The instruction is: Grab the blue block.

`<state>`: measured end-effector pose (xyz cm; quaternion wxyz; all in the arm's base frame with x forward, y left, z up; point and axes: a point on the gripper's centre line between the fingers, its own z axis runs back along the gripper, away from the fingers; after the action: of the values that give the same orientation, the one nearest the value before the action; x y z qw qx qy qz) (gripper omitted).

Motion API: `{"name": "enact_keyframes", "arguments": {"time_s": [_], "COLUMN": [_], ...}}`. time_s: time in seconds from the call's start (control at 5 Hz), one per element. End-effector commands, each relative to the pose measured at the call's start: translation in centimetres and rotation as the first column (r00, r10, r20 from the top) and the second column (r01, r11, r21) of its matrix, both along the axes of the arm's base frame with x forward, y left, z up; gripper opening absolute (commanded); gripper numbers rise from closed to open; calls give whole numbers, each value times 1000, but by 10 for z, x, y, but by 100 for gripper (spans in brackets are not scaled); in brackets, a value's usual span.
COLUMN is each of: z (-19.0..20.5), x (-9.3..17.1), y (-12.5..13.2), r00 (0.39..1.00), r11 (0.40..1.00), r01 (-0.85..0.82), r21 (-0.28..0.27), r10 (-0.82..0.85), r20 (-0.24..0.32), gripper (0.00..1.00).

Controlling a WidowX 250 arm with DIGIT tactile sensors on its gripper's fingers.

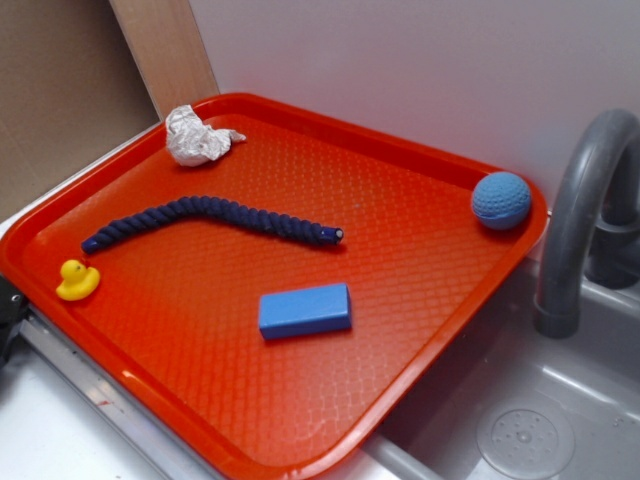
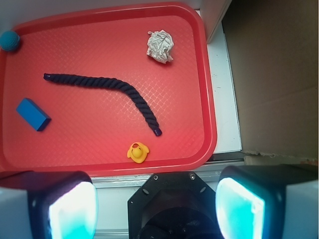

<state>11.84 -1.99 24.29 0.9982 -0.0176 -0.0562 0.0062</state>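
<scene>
On the red tray (image 1: 440,165), toward its near side: the blue block (image 1: 305,310) is lying flat, untouched, apart from the rope (image 1: 215,218). The gripper (image 2: 154,204) is hovering outside the tray rim, fingers spread wide, grasping nothing, presumably awaiting approach.

No writing, label, brand, number or sign can be read in either view.
</scene>
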Motion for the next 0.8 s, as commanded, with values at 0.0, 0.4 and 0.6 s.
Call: {"name": "enact_keyframes", "arguments": {"time_s": [0.0,0.4,0.6], "z": [0,-3,-3], "x": [0,28,40], "y": [0,-40,-66], "r00": [1000,995,985], "r11": [1000,995,985], "r01": [0,96,170], "r21": [0,-17,-25], "r10": [0,-96,-169], "r20": [0,4,27], "gripper": [100,100,100]}}
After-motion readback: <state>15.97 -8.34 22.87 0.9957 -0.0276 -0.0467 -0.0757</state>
